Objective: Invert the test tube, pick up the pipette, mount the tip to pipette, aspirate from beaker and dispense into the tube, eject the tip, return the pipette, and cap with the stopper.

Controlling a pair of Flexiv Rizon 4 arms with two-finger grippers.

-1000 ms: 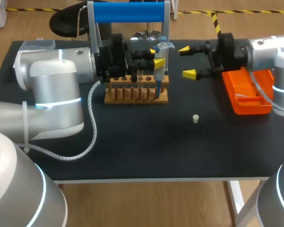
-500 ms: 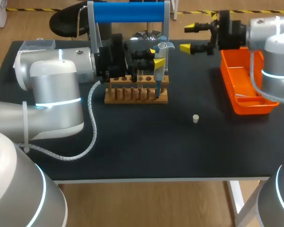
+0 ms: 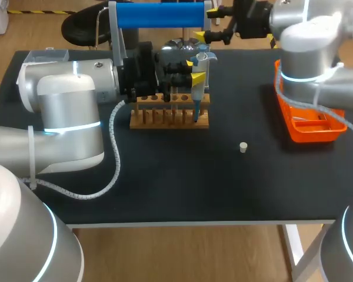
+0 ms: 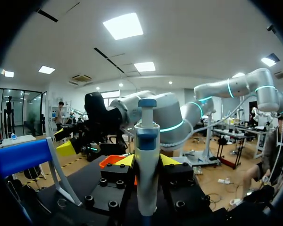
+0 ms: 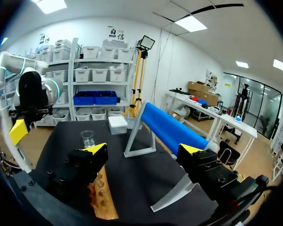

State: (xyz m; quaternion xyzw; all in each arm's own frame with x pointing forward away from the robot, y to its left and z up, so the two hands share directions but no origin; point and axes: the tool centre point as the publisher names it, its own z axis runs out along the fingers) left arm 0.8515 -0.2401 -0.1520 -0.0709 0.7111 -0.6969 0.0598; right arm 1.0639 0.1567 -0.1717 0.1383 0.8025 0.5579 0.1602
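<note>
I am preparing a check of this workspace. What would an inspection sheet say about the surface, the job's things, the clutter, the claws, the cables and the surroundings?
Surface: black table.
Job's things: pipette upright, lower end at the wooden rack; stopper alone on the table; beaker left of the rack.
Clutter: orange tray at the right edge; blue-bar stand; white box at the far left corner.
Claws: left claw shut on the pipette; right claw open, empty, near the stand.
Cables: white coiled cable looping from the left arm.
Surroundings: lab with storage shelves and people.
</note>
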